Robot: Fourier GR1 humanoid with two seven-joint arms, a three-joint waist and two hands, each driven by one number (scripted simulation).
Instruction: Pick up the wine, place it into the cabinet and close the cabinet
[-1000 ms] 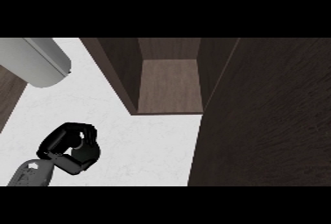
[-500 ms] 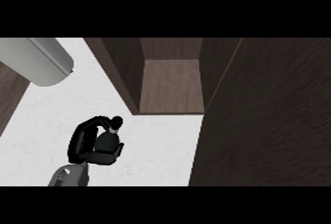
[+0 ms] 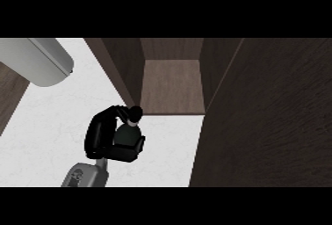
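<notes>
The wine bottle is seen from above as a dark body with a black top and a pale band below it, mostly hidden inside my left hand, whose fingers curl round it. Hand and bottle sit over the white counter, just in front of the open cabinet's lower left corner. The cabinet's brown shelf floor lies straight beyond the hand, with nothing on it. The cabinet door, a wide dark panel, stands open along the right side. My right hand does not show.
A rounded grey-white object lies at the upper left of the counter. The cabinet's dark left wall rises just beyond the fingers. A dark wood strip borders the counter's left edge.
My left hand has moved to the right and away from me with the bottle, from the lower left of the counter up to the cabinet's front edge.
</notes>
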